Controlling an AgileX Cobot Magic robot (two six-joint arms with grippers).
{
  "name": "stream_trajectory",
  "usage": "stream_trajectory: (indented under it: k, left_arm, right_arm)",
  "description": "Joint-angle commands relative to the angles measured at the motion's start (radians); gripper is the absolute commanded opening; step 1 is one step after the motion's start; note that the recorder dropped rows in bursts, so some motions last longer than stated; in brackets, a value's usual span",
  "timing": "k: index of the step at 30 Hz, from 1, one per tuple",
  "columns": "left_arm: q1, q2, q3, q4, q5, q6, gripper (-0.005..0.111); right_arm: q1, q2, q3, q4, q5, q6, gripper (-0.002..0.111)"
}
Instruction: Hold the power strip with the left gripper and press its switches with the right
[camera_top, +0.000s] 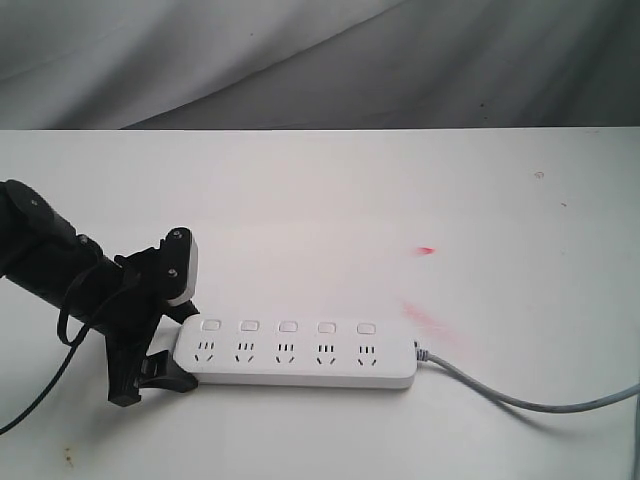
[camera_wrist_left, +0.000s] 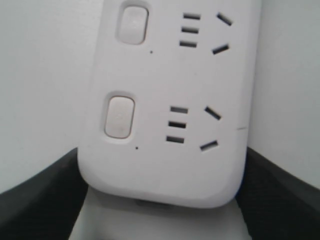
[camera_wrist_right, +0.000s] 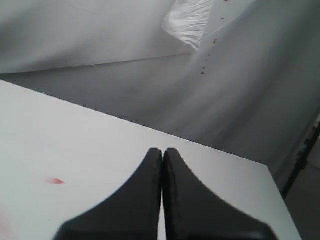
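Note:
The white power strip (camera_top: 300, 372) lies flat near the table's front, sockets up. Its row of small switches (camera_top: 288, 327) runs along the far side. A grey cord (camera_top: 520, 400) leaves its right end. My left gripper (camera_top: 178, 345) comes in from the left and is shut on the strip's left end, one black finger on each long side. In the left wrist view the power strip (camera_wrist_left: 165, 165) fills the gap between both fingers (camera_wrist_left: 40, 200), with two switches (camera_wrist_left: 120, 116) showing. My right gripper (camera_wrist_right: 163, 150) is shut on nothing, over bare table, outside the exterior view.
The white table (camera_top: 330, 200) ends at a back edge, with grey cloth (camera_top: 300, 60) behind it. Red marks (camera_top: 427, 250) stain the surface right of the strip. The left arm's thin black cable (camera_top: 40, 390) hangs toward the front left corner.

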Motion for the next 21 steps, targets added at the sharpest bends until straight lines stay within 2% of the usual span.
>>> stream_trajectory:
  k: [1,14,16,21]
  left_arm:
    - [0.002,0.0,-0.004,-0.009,-0.009,-0.002,0.06]
    - [0.002,0.0,-0.004,-0.009,-0.009,-0.002,0.06]
    - [0.002,0.0,-0.004,-0.009,-0.009,-0.002,0.06]
    - [0.002,0.0,-0.004,-0.009,-0.009,-0.002,0.06]
  right_arm:
    - [-0.082,-0.094,0.039,0.003,0.04,0.001,0.0]
    - [-0.106,-0.112,0.042,-0.007,0.063,0.045,0.0]
    - [-0.106,-0.112,0.042,-0.149,0.049,0.211,0.0]
    - [-0.106,-0.112,0.074,-0.81,0.018,0.98,0.0]
